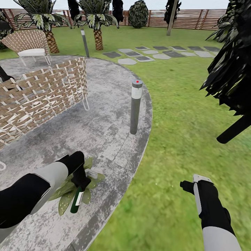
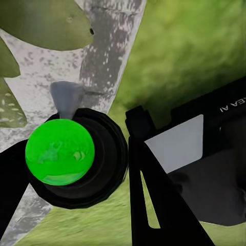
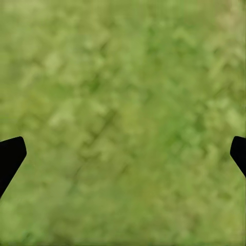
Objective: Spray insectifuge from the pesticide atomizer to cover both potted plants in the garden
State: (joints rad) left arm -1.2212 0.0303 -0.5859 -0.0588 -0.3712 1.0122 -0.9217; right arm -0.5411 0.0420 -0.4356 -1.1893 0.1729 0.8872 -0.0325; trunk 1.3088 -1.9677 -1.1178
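On patio edge, our left end effector [image 1: 81, 182] is clamped on the spray bottle [image 1: 77, 199], held w/ spray head [image 1: 92, 173] over a potted plant [image 1: 66, 195]. Right end effector [image 1: 190, 184] hangs spread wide, empty, over grass [image 1: 181, 104].

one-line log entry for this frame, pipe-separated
left gripper: shut on pesticide atomizer | over potted plant at patio edge | right gripper: open, over lawn

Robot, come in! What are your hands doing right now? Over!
Left hand shut on pesticide atomizer, held over potted plant on patio edge. Right hand open over grass. Bollard lamp stands ahead, apart.
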